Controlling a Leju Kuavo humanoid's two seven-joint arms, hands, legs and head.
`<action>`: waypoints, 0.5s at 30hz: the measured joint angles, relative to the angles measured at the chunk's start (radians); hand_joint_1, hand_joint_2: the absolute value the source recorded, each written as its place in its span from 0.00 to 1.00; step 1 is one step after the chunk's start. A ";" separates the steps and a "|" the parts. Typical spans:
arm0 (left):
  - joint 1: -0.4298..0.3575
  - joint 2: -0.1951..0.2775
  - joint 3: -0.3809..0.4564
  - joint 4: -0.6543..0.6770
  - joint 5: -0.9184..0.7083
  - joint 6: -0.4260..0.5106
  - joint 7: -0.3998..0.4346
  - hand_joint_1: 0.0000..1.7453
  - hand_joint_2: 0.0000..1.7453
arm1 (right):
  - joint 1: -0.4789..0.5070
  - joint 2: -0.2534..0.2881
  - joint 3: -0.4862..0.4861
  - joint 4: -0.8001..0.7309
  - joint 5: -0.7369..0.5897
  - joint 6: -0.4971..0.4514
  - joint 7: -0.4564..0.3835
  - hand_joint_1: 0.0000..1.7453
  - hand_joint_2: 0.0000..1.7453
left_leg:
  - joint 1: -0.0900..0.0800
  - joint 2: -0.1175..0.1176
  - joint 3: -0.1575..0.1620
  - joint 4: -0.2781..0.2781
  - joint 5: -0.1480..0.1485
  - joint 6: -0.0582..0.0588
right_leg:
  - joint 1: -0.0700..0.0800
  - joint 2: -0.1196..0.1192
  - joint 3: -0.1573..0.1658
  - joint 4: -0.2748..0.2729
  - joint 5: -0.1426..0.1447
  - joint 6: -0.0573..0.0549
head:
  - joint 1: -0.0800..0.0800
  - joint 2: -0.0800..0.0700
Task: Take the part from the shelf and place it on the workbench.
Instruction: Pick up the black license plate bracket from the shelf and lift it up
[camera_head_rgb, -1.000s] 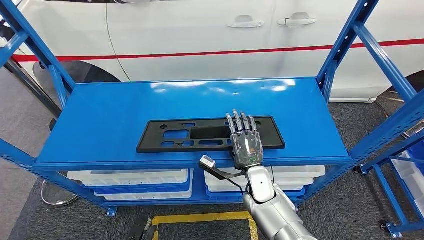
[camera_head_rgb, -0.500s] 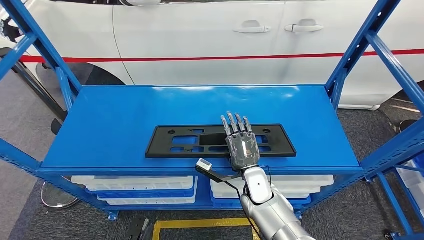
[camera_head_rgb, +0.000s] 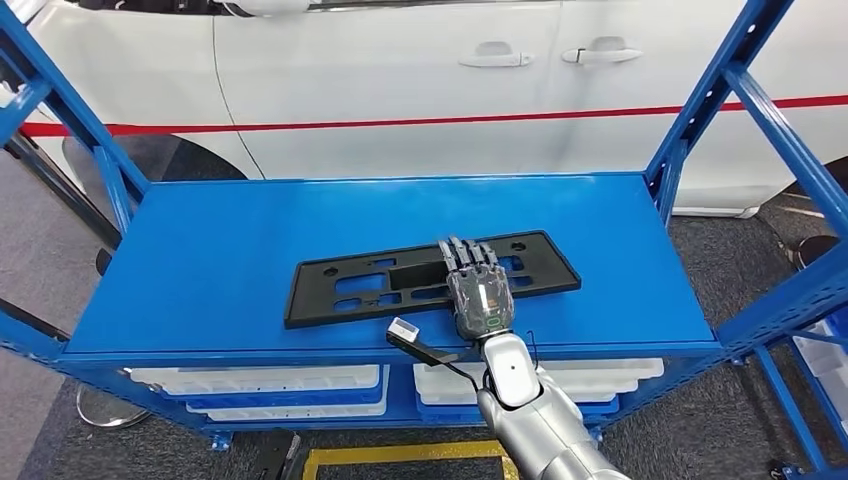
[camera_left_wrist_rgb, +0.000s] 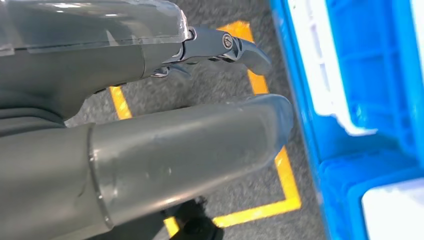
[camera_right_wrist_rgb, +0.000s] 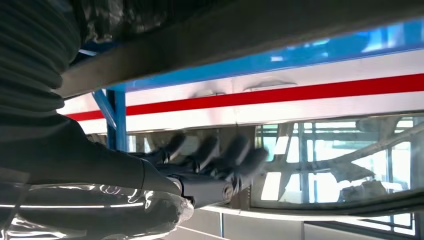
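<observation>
Head view shows the long flat black plastic part (camera_head_rgb: 430, 278), pierced with rectangular cut-outs, lying on the top deck of the blue steel shelf (camera_head_rgb: 250, 240), towards the front edge and skewed so that its right end sits farther back than its left. The right hand (camera_head_rgb: 476, 290) is palm-down over the part just right of its middle, the fingers (camera_head_rgb: 462, 256) pointing forward over the cut-outs and spread a little. They are starting to close above the part but are not wrapped round it, so I judge it is not yet gripped; a plate this thin and flat offers no edge to pinch from above, which is probably why the hand is closing round its front edge. Right wrist view, close under the hand, shows the dark fingers (camera_right_wrist_rgb: 220, 152) extended side by side, blurred.

Left wrist view shows the left hand (camera_left_wrist_rgb: 150, 120) hanging over grey carpet with yellow floor tape (camera_left_wrist_rgb: 285, 172), beside blue and white storage bins (camera_left_wrist_rgb: 370, 100); it holds nothing, thumb and one finger apart. A white car with a red stripe (camera_head_rgb: 400, 110) stands behind the shelf.
</observation>
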 joint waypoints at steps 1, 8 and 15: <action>-0.001 0.000 0.000 0.000 0.000 0.003 0.000 0.00 0.00 | -0.001 0.001 0.000 0.000 0.000 0.000 0.000 1.00 1.00 | -0.002 -0.001 0.005 -0.013 -0.002 0.005 | 0.001 0.000 -0.001 -0.001 0.000 0.005 | 0.000 0.000; -0.004 -0.003 0.000 0.000 -0.004 0.023 0.000 0.00 0.00 | -0.003 0.003 0.000 0.000 0.000 0.000 -0.005 1.00 1.00 | 0.000 0.001 0.014 -0.035 0.009 0.042 | -0.001 -0.001 -0.063 0.137 -0.085 0.029 | 0.000 0.000; -0.004 -0.003 0.000 0.000 -0.001 0.033 0.000 0.00 0.00 | -0.006 0.002 0.000 -0.004 0.000 -0.002 -0.006 1.00 1.00 | -0.007 -0.002 0.018 -0.021 -0.004 0.040 | 0.001 -0.002 -0.039 0.072 -0.013 0.018 | 0.000 0.000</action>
